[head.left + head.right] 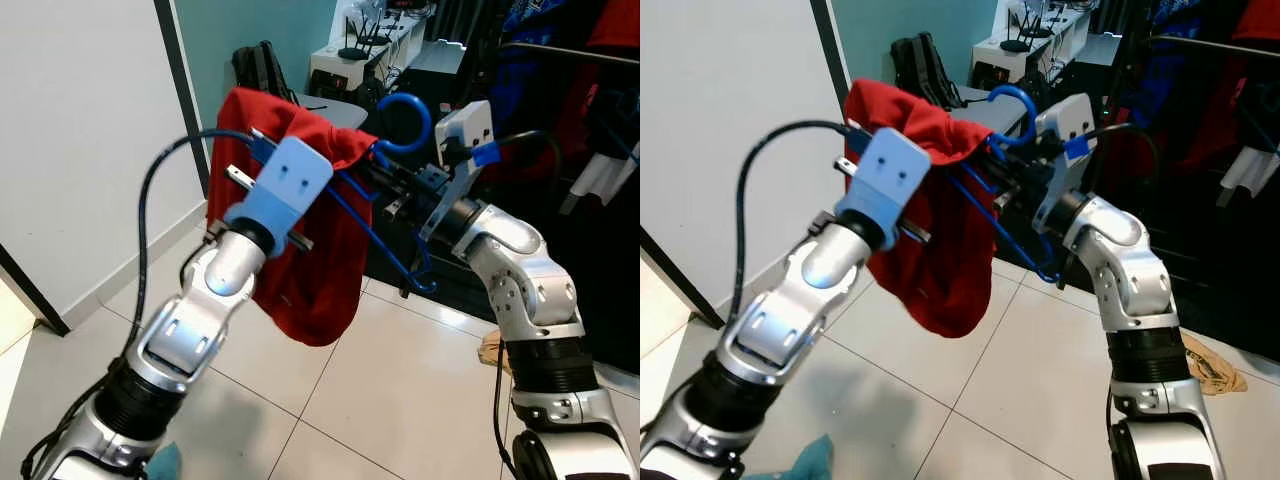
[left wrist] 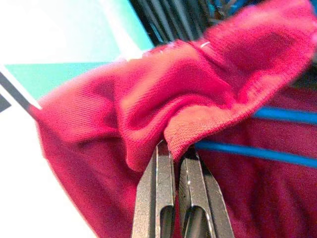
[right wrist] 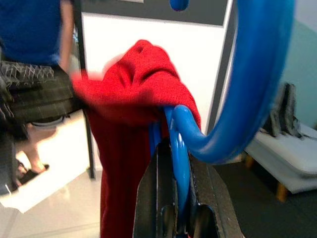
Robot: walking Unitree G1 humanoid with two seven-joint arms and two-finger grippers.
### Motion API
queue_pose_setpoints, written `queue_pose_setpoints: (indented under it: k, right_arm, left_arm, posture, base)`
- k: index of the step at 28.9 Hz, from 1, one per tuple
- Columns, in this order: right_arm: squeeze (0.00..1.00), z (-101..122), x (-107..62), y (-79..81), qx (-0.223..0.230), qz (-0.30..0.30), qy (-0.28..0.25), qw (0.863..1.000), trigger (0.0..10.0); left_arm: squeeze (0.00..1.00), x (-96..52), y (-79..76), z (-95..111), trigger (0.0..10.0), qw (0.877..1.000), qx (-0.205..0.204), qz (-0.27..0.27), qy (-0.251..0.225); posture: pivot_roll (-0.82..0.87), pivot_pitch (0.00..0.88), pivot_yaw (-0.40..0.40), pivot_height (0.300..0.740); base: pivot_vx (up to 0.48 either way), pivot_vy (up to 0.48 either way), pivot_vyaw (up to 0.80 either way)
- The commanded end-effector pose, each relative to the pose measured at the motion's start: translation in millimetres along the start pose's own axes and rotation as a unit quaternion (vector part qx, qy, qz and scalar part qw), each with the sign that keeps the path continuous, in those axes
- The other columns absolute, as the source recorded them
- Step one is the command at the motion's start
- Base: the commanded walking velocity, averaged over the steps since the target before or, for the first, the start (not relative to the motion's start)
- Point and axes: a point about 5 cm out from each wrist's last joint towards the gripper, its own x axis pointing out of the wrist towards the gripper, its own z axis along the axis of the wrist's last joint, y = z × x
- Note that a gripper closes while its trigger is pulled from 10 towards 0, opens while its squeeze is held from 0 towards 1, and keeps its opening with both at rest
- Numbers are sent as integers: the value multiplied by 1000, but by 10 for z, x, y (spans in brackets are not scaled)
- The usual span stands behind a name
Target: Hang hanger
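A red garment is draped over a blue plastic hanger, held up in front of me between both arms. The hanger's hook curls up at the top right. My left gripper is shut on a fold of the red garment, close to the blue hanger bar. My right gripper is shut on the hanger neck, just below the hook. A dark clothes rail with hanging clothes runs at the upper right, beyond the hook.
A white wall with a black frame stands to the left. Behind are a black backpack, a white desk and blue and red clothes on the rack. Pale floor tiles lie below, with a teal cloth near my feet.
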Motion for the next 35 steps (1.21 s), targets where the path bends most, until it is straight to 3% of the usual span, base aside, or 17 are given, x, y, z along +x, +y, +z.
queue_pose_setpoints:
  k: [1, 7, 19, 20, 21, 22, 23, 31, 32, 33, 34, 35]
  right_arm:
    - [0, -12, 5, 23, -11, 2, 8, 1000, 10000]
    - [0, -187, 15, 120, -34, 18, 53, 998, 10000]
    - [0, -153, 74, 318, -17, 65, 35, 997, 10000]
    - [0, -137, 74, 306, -16, 61, 31, 998, 10000]
    - [0, -137, 74, 306, -16, 61, 31, 998, 10000]
    - [0, -129, 70, 288, -15, 56, 29, 998, 10000]
    - [0, -127, 66, 276, -15, 52, 28, 998, 10000]
    - [0, -140, 62, 266, -17, 48, 30, 998, 10000]
    - [0, -139, 66, 265, -17, 47, 29, 998, 10000]
    - [0, -139, 66, 265, -17, 47, 29, 998, 10000]
    - [0, -139, 69, 266, -17, 47, 28, 998, 10000]
    - [0, -139, 69, 266, -17, 47, 28, 998, 10000]
  left_arm:
    - [0, 19, 76, 56, 0, 1000, 5, 6, -14]
    - [0, 24, 16, 60, 0, 1000, -14, -4, -12]
    - [0, 26, -156, 51, 235, 999, -30, -32, 0]
    - [0, 28, -177, 43, 1451, 999, -31, -39, 3]
    - [0, 28, -177, 43, 1451, 999, -31, -39, 3]
    - [0, 26, -212, 42, 6078, 998, -38, -51, 7]
    - [0, 22, -235, 41, 10000, 997, -42, -58, 10]
    - [0, 4, -300, 18, 10000, 996, -50, -72, 22]
    - [294, -5, -309, 2, 10000, 996, -52, -74, 29]
    - [294, -5, -309, 2, 10000, 996, -52, -74, 29]
    - [1000, -14, -297, -19, 10000, 996, -52, -72, 34]
    - [1000, -14, -297, -19, 10000, 996, -52, -72, 34]
  posture:
    - [34, 23, 6, 740]
    - [35, 24, 9, 740]
    - [32, 29, 10, 740]
    - [27, 30, 12, 740]
    - [27, 30, 12, 740]
    - [27, 30, 12, 740]
    - [28, 30, 11, 740]
    - [28, 25, 10, 740]
    - [30, 24, 10, 740]
    - [30, 24, 10, 740]
    - [32, 20, 9, 740]
    - [32, 20, 9, 740]
  base:
    - [0, 0, 0]
    - [0, 0, 0]
    - [0, 0, 0]
    - [0, 0, 0]
    - [0, 0, 0]
    - [0, 0, 0]
    - [0, 0, 0]
    - [0, 0, 0]
    - [0, 0, 0]
    - [0, 0, 0]
    - [0, 0, 0]
    - [0, 0, 0]
